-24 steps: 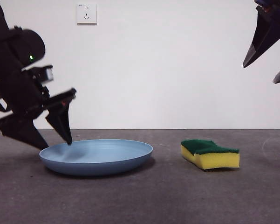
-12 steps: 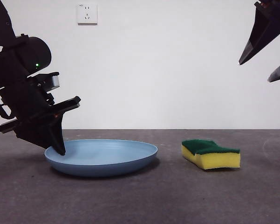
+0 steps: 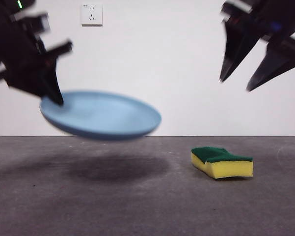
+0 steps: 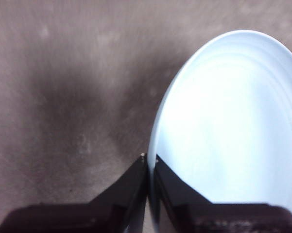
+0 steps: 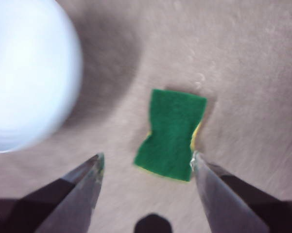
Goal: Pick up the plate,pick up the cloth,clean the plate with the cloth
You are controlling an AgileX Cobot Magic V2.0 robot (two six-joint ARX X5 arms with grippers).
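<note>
The light blue plate (image 3: 100,114) hangs tilted in the air at the left, above its shadow on the table. My left gripper (image 3: 51,96) is shut on the plate's left rim; the left wrist view shows its jaws pinching the plate (image 4: 228,126) at the edge, left gripper (image 4: 149,158). The cloth (image 3: 222,162), a yellow sponge with a green top, lies on the table at the right. My right gripper (image 3: 239,84) hangs open high above it. In the right wrist view the cloth (image 5: 172,134) lies between the spread jaws of the right gripper (image 5: 146,162), well below them, with the plate (image 5: 29,73) to one side.
A dark grey table (image 3: 147,206) runs to a white wall with a socket (image 3: 91,14). The plate's shadow (image 3: 113,169) falls on the table left of the sponge.
The left gripper has lifted the plate off the table, up and slightly left. The right gripper has come down and leftward, over the sponge.
</note>
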